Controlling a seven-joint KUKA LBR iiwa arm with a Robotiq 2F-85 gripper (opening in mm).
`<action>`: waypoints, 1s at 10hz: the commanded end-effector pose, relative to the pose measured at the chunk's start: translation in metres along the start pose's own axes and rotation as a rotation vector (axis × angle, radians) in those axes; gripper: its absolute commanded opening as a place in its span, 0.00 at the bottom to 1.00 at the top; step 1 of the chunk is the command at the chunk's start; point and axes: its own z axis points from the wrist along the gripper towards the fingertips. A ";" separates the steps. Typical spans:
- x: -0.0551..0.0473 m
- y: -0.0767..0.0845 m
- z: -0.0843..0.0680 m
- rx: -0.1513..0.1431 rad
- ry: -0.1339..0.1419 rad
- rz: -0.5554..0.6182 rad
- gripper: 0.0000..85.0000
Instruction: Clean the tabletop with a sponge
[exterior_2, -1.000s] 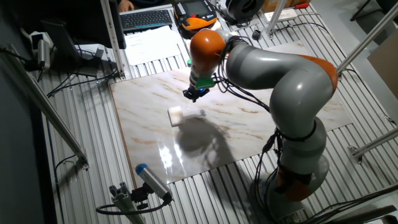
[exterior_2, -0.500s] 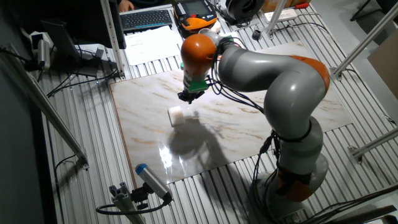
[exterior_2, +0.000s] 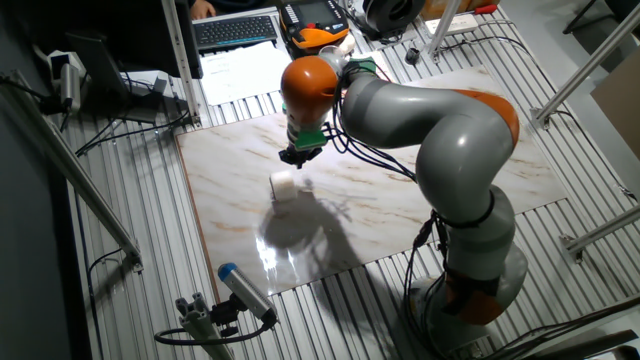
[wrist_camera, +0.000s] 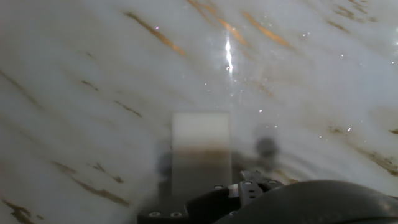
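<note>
The tabletop (exterior_2: 390, 190) is a glossy white-beige marble slab with brown veins. The sponge (exterior_2: 284, 184) is a small cream-white block lying on the slab's left half. My gripper (exterior_2: 298, 156) hangs just above and a little behind-right of the sponge, apart from it. Its fingers are too small and dark in the fixed view to tell their spread. In the hand view the sponge (wrist_camera: 200, 146) lies flat on the marble (wrist_camera: 93, 74) just below centre. Only dark hand hardware (wrist_camera: 249, 199) shows at the bottom edge, and no fingertips show.
Ribbed grey metal (exterior_2: 130, 300) surrounds the slab. A blue-capped cylinder (exterior_2: 245, 290) on a bracket lies near the front left. A keyboard (exterior_2: 235, 30), papers (exterior_2: 245, 70) and an orange device (exterior_2: 315, 25) sit behind the slab. Slanted poles (exterior_2: 75, 180) stand at the left.
The arm has swung left over the slab, bringing my gripper from right of the sponge to nearly over it. The sponge has not moved.
</note>
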 end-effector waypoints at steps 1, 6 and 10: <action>0.000 0.002 0.003 -0.004 -0.001 0.002 0.00; -0.001 0.009 0.014 -0.011 -0.010 -0.006 0.00; -0.002 0.017 0.016 0.002 -0.018 0.000 0.00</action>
